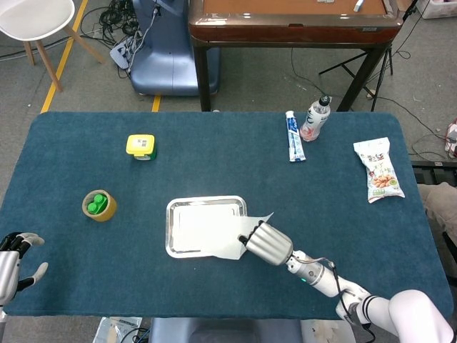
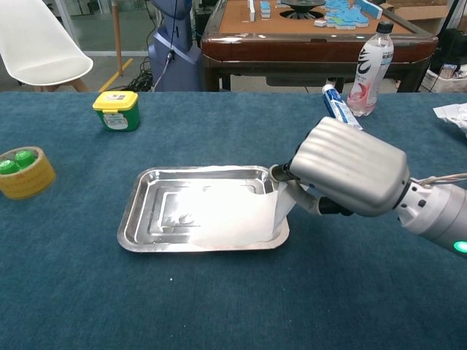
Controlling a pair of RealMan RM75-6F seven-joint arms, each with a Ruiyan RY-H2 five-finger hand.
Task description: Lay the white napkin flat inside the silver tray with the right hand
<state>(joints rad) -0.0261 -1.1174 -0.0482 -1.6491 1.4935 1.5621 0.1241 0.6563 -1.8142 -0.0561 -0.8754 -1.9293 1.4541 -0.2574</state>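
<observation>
At the table's near left corner the left hand [image 1: 14, 264] is resting with fingers spread and holding nothing, while the right hand [image 2: 343, 171] is reaching leftward, pinching the white napkin [image 2: 230, 219] lying over the silver tray [image 2: 139, 211]'s right half.

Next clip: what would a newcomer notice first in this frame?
The big silver right hand at the tray's right edge stands out, pinching a corner of the white napkin, which lies mostly inside the silver tray at the middle of the blue table. The yellow-lidded green container at the far left and the tape roll with green caps at the left edge add colour.
</observation>
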